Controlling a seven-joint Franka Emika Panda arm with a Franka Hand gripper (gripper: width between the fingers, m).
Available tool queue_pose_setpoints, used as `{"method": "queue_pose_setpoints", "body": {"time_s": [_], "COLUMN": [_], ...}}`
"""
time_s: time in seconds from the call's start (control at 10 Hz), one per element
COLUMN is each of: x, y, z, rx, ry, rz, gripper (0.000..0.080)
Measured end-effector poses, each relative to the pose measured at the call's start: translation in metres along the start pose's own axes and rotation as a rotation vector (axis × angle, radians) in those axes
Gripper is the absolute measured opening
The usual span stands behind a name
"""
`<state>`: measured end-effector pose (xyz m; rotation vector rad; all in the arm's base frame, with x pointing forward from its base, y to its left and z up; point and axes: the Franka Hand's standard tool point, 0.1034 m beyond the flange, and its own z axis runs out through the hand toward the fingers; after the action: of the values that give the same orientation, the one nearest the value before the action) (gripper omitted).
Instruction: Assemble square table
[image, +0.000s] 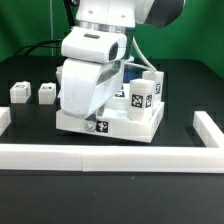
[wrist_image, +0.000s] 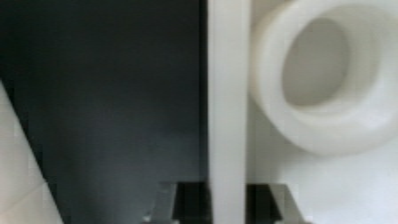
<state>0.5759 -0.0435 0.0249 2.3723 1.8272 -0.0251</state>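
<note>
At the exterior view's left I see two legs lying loose on the dark table (image: 30, 190): an outer leg (image: 18, 92) and an inner leg (image: 46, 93), just beside each other and well apart from the work. I'd judge they are parked there to be fetched in turn.

In the middle, the arm (image: 90, 70) is bent low over the tabletop (image: 112, 122) and lets me see only the fingertips from this side. The wrist view fills the gap. The gripper (wrist_image: 228, 205) is clenched, and the thin upright rim (wrist_image: 228, 100) runs straight down between its dark fingertips (wrist_image: 187, 202) — so I read it as pinching the tabletop by its rim, probably to shift or square it before the next leg goes in. One round corner socket (wrist_image: 329, 80) sits just beside that rim, smooth, white and empty.

The tabletop is a low white tray with a black-and-white tag (image: 100, 126) on its near wall, and it sits inside the border rail (image: 100, 156).

To the right, a near standing leg (image: 138, 97) and a far standing leg (image: 150, 80) stand upright on the tabletop — whether they are fully seated I cannot tell.
</note>
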Motion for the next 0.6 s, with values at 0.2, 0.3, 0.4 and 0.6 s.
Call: {"method": "queue_pose_setpoints", "body": {"time_s": [0.2,0.3,0.4,0.6], "x": [0.017,0.029,0.04,0.039], "y": [0.012,0.02,0.023,0.022], "z": [0.002,0.003,0.003,0.004], "rx": [-0.024,-0.035,-0.036,-0.039], "ry": [-0.018,-0.027,-0.032,-0.039], "rz": [-0.27,-0.395,-0.509,-0.623], "gripper": [0.0063,0.0063,0.0063,0.0063]}}
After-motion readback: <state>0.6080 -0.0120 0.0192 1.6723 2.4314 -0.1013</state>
